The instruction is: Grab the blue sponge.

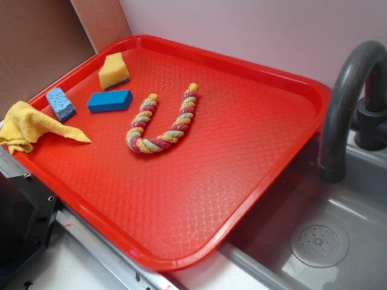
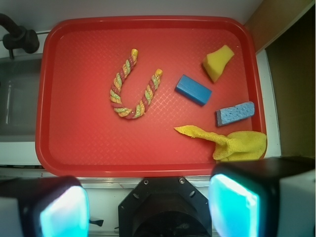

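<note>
blue sponge [image 1: 60,104] untouched on the red tray [image 1: 242,181], end effector [image 2: 148,207] open above the tray's near edge.
the sponge lies near the tray's corner, between the yellow cloth [image 1: 27,125] and the dark blue block [image 1: 109,101], with the yellow sponge [image 1: 113,70] and rope [image 1: 162,121] farther off.

Blue sponge [image 1: 60,103] on red tray [image 1: 242,157], between yellow cloth [image 1: 30,125] and darker blue block [image 1: 109,100]
</note>
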Controlling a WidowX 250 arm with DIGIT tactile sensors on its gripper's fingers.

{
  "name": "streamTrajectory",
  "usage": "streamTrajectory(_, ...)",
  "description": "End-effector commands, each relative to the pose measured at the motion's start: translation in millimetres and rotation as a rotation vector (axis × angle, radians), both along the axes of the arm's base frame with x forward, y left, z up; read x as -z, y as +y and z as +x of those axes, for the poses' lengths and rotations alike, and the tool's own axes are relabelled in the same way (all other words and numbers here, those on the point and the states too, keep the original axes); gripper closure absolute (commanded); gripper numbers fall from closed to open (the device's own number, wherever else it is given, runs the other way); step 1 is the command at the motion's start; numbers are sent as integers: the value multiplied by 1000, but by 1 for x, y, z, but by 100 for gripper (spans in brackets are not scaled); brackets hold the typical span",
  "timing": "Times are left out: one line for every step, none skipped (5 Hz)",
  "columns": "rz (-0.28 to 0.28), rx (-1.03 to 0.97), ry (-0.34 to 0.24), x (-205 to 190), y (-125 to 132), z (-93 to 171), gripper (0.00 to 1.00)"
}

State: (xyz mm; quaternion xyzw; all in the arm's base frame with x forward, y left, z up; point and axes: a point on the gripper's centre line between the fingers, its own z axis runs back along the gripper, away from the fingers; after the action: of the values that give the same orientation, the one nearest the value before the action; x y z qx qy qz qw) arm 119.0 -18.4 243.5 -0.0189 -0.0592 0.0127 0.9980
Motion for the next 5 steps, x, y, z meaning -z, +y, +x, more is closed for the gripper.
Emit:
streamTrajectory(0,0,0,0,0,0,0)
streamTrajectory(-27,-248,-112,2,32,19,0)
streamTrajectory(-81,-500,-128,16,63,42,0)
streamTrajectory(-64,-751,-116,33,94,48,0)
streamTrajectory(-4,-997,-171,58,123,47,0)
